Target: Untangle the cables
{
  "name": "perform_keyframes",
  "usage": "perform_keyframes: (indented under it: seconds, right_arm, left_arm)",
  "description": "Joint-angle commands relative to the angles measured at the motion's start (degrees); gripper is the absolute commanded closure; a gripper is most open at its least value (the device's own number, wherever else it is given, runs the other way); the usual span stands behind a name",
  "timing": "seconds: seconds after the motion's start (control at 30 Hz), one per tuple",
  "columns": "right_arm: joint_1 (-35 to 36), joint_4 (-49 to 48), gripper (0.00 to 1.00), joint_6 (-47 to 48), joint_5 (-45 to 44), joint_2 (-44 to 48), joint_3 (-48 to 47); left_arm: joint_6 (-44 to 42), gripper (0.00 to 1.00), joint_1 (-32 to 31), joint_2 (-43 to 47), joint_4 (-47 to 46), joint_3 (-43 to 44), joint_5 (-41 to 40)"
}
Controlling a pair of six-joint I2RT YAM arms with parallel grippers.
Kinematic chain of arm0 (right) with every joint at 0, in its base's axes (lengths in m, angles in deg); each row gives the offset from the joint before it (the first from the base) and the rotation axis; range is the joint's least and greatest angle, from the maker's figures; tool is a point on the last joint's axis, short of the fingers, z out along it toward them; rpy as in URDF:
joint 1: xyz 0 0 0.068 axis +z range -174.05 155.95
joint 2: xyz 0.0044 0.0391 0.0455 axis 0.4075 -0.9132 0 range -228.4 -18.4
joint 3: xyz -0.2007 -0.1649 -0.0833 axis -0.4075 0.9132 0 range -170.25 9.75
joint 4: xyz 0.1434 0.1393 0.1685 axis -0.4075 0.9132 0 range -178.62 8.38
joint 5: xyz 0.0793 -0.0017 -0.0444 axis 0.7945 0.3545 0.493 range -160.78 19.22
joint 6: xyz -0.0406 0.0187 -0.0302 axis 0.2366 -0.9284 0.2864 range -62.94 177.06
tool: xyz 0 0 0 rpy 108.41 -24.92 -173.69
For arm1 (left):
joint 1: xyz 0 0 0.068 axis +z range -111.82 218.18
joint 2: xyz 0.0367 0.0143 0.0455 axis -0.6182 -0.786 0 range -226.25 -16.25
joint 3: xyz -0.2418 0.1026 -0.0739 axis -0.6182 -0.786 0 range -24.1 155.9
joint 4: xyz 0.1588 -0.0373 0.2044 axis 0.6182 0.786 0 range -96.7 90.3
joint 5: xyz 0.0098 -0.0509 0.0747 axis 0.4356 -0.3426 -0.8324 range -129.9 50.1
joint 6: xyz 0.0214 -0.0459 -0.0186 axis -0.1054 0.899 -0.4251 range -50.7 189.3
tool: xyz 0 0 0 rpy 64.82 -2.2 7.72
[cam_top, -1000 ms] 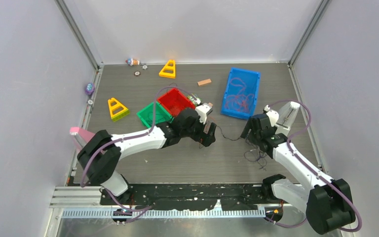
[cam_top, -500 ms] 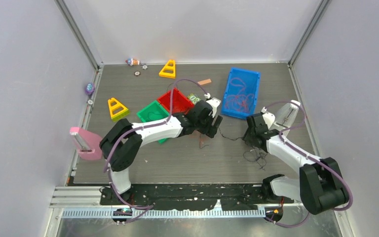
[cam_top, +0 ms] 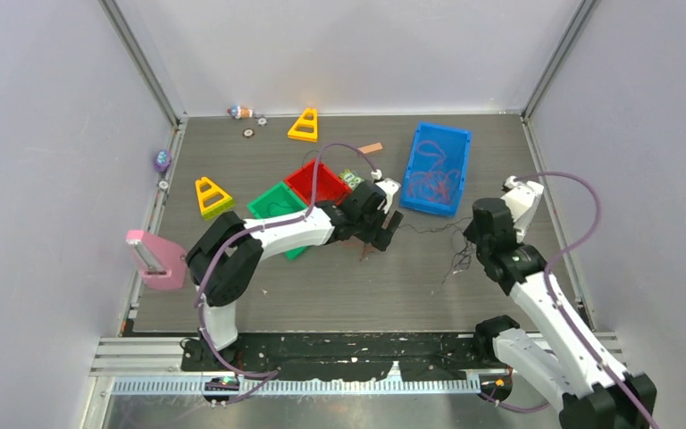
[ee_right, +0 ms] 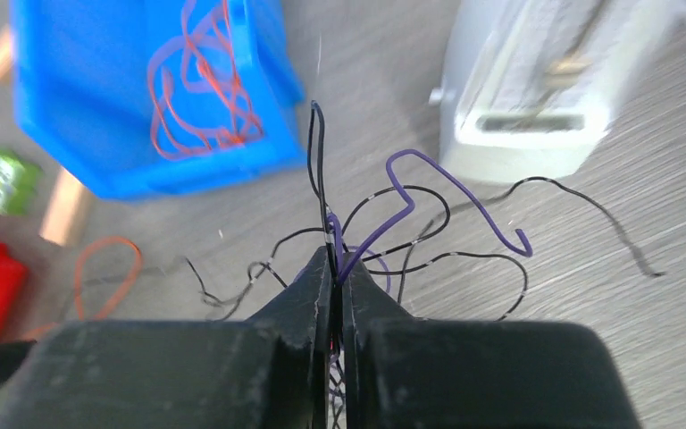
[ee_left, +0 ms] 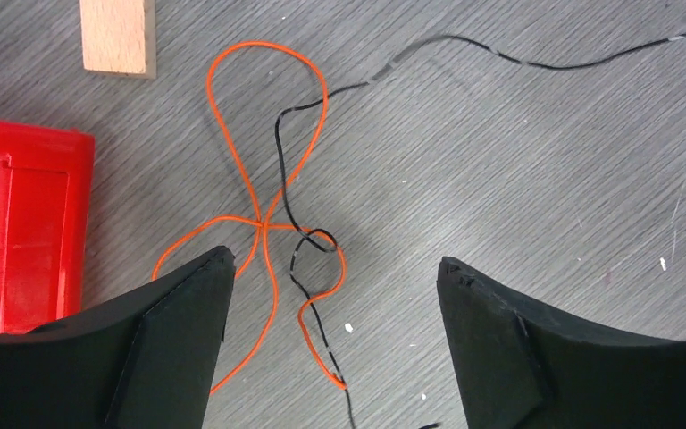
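Above the table, the right claw is now pinched shut on the dark cables and lifted higher. The left claw hangs open over the orange cable.

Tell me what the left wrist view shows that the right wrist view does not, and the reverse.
Left wrist view only: both fingers of the left gripper, open over the cables. Right wrist view only: the right gripper shut on black and purple cables, a blue bin holding orange cables, and a white object. Both: the grey table, the red bin, a wooden block, an orange cable and thin black cable on the table.
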Motion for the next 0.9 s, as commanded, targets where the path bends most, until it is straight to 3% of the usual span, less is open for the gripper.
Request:
perform_keyframes:
  seconds: [0.0, 0.07, 0.23, 0.43, 0.67, 0.87]
  right_arm:
    - [-0.2, 7.4, 0.95, 1.3, -13.0, 6.8, -6.6]
    - [-0.2, 11.3, 0.95, 0.5, -18.7, 7.9, -9.5]
    - [-0.3, 21.5, 0.94, -3.0, -30.5, 8.1, -16.2]
    - [-0.3, 23.5, 0.92, -3.0, -38.9, 11.7, -17.3]
    - [-0.3, 23.2, 0.91, -1.9, -34.0, 11.9, -16.3]
    - [-0.3, 18.8, 0.91, 0.0, -25.3, 12.3, -12.7]
  left_arm:
    - [-0.9, 0.11, 0.6, 5.0, -0.3, -0.1, 0.3]
    - [-0.9, 0.06, 0.6, 7.1, 0.7, -1.6, -0.5]
    - [-3.6, 0.05, 0.7, 9.5, 4.3, -4.5, -5.4]
    - [-6.4, 0.06, 1.0, 8.4, 7.3, -4.7, -5.1]
    - [-13.9, 0.10, 1.8, 7.1, 4.8, -6.9, 6.1]
    - [-19.4, 0.08, 1.8, 6.1, 2.2, -5.4, -0.1]
